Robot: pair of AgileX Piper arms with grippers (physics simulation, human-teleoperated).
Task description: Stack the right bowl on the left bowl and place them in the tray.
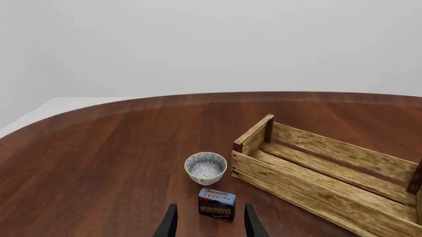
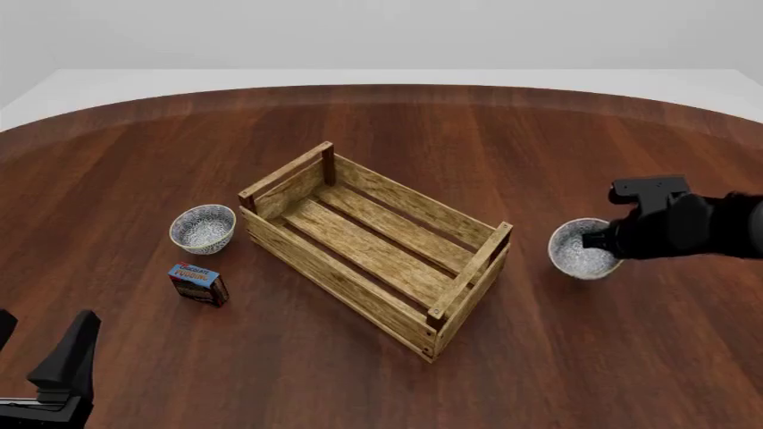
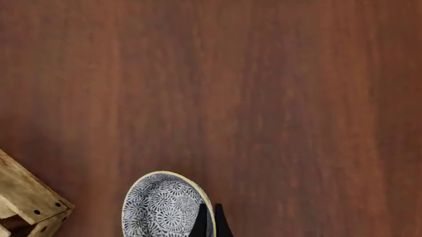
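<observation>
The only writing to be read is on the small blue-and-red box (image 1: 217, 204): its top says "CHOCOLATE PUDDING", and "PUDDING" shows again in larger letters on its side; the smaller print below is too fine to read.

The tray (image 2: 375, 246), a light-wood slatted crate with darker corner posts, lies at an angle in the middle of the brown tabletop (image 2: 501, 134), and nothing lies in it. The left bowl (image 2: 203, 228) stands upright just beside the tray's left end rail, apart from it, and holds nothing. The pudding box stands near that bowl, on the side away from the tray's far edge and closer to the arms. The right bowl (image 2: 581, 251) stands on the tabletop off the tray's right end, near but not touching the corner post; it too holds nothing.

The right gripper (image 3: 211, 222) is at the right bowl: in the right wrist view its two dark fingers (image 3: 202, 223) stand close together with the bowl's rim between them, one inside the bowl and one outside, pinched on the rim.

The left gripper (image 1: 209, 222) is well apart from the tray, on the arms' side of the pudding box, with its fingers (image 1: 170, 223) spread wide and nothing between them.
</observation>
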